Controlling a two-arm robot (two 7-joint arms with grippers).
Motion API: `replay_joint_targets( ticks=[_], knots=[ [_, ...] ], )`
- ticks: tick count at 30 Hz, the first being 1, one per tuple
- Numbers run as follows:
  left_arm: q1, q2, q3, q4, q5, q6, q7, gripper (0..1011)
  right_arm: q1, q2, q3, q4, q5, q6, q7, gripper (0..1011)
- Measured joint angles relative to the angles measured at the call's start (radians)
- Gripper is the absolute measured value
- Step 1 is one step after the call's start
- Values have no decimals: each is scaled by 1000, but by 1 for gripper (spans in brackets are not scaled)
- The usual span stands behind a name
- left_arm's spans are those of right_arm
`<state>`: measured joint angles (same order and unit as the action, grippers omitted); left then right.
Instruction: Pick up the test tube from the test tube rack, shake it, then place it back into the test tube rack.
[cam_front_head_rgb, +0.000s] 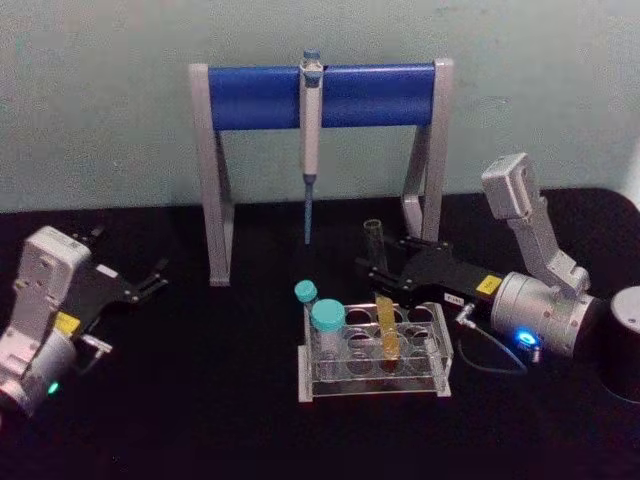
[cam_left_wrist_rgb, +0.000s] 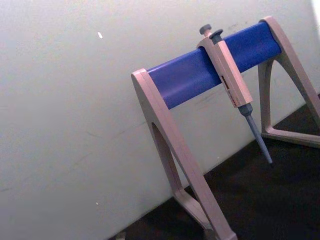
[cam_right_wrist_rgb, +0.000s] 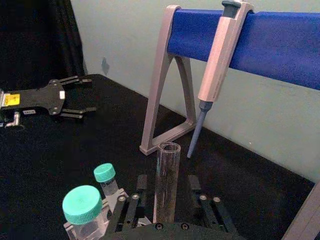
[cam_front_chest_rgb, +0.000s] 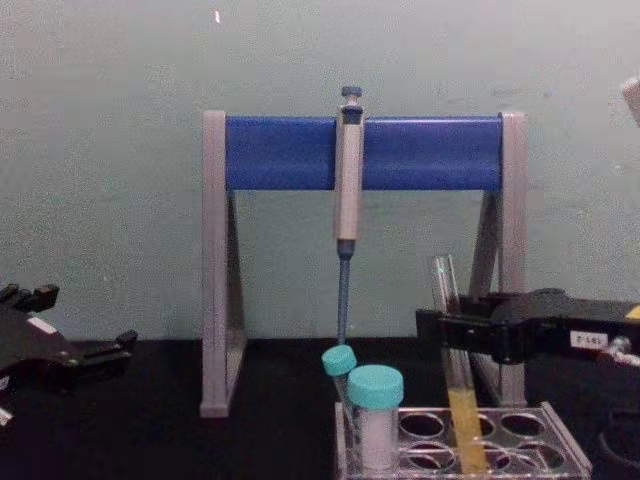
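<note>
Right gripper (cam_front_head_rgb: 380, 268) straddles slim glass test tube (cam_front_head_rgb: 386, 322) — tilted in clear rack (cam_front_head_rgb: 370, 390).

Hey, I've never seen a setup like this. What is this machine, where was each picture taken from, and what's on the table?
It is a two-armed robot. One picture looks down from its head, one looks across from its chest, and one comes from each wrist. On the black table stands a clear test tube rack with two teal-capped tubes in it. Behind it, a pipette hangs on a grey-and-blue stand. The right gripper has its open fingers on either side of the long test tube, which stands tilted in the rack with yellow liquid at its bottom. The left gripper is parked open on the left.
</note>
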<state>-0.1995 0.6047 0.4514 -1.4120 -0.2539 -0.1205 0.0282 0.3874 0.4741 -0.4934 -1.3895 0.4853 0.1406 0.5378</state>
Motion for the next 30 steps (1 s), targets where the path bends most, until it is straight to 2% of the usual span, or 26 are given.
replay_joint_targets(
  ticks=[5,6,7,9,11,30],
  knots=[
    [0,0,0,0,0,0,0,1001,0,0,0,0,0,0,0,396],
    [0,0,0,0,0,0,0,1001,0,0,0,0,0,0,0,333],
    [0,0,0,0,0,0,0,1001,0,0,0,0,0,0,0,333],
    [0,0,0,0,0,0,0,1001,0,0,0,0,0,0,0,255],
    [0,0,0,0,0,0,0,1001,0,0,0,0,0,0,0,229],
    [0,0,0,0,0,0,0,1001,-2,1,1,-1,1,-7,2,229]
  ],
)
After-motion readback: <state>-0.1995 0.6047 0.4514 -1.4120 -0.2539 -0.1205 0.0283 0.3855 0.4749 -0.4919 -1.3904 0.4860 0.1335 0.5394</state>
